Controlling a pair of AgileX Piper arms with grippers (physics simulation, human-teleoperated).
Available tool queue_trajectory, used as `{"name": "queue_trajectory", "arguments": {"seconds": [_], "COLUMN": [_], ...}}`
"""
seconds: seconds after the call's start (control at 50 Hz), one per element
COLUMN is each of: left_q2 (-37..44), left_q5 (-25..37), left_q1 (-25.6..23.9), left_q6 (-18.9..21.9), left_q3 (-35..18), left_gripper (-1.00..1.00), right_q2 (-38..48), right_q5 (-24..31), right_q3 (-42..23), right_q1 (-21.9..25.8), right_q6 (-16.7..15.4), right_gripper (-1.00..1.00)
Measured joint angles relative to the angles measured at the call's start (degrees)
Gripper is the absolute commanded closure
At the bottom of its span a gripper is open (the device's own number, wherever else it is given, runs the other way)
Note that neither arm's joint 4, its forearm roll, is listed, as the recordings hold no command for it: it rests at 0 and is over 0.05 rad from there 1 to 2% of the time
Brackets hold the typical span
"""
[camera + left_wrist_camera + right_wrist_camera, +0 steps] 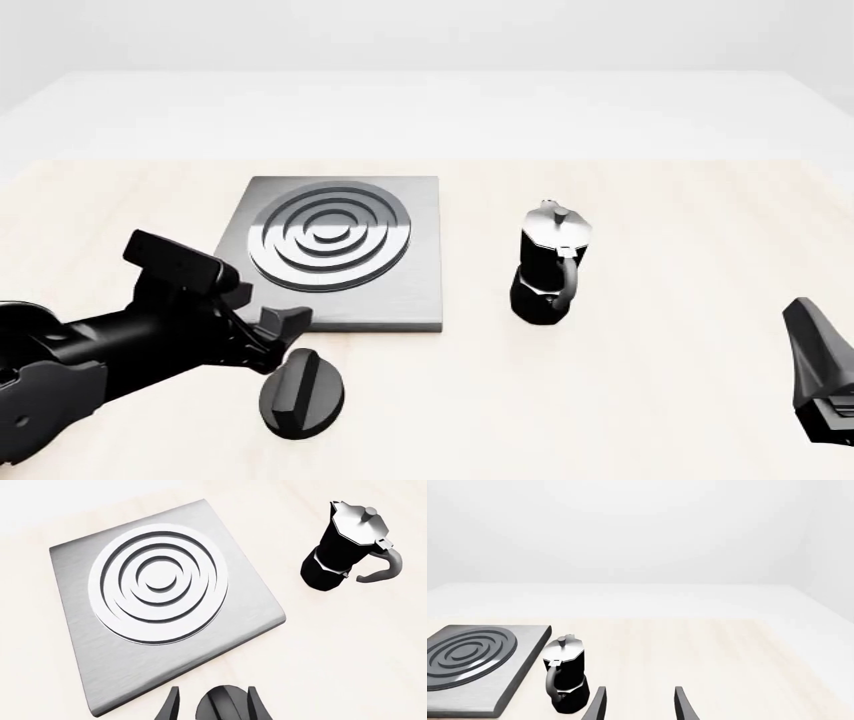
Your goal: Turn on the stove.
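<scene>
The stove (pixel 344 250) is a flat grey metal slab with a round burner of concentric rings, lying left of the table's middle; it also shows in the left wrist view (pixel 160 595) and the right wrist view (pixel 474 660). Its black ridged knob (pixel 304 393) lies apart on the table just in front of the slab. My left gripper (pixel 274 335) hovers by the knob, open. In the left wrist view the knob (pixel 223 702) sits between the spread fingers of that gripper (pixel 213 692), with a gap on one side. My right gripper (pixel 821 370) is open (pixel 639 705) and holds nothing, far to the right.
A black-and-silver moka pot (pixel 550 265) stands upright right of the stove, its handle facing the arms' side; it shows too as the moka pot (pixel 347 545) and the moka pot (pixel 565 680). The light wooden table (pixel 667 200) runs back to a white wall.
</scene>
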Motion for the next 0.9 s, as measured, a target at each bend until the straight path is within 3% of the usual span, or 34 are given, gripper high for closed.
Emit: {"name": "queue_trajectory", "arguments": {"seconds": [0.9], "left_q2": [10.03], "left_q5": [-8.71], "left_q1": [-2.96], "left_q6": [-5.56], "left_q3": [2.04], "left_gripper": [-1.0], "right_q2": [-0.09], "right_q5": [0.41], "right_q3": [-0.32], "right_q1": [0.02], "right_q6": [0.0], "right_gripper": [-1.0]}}
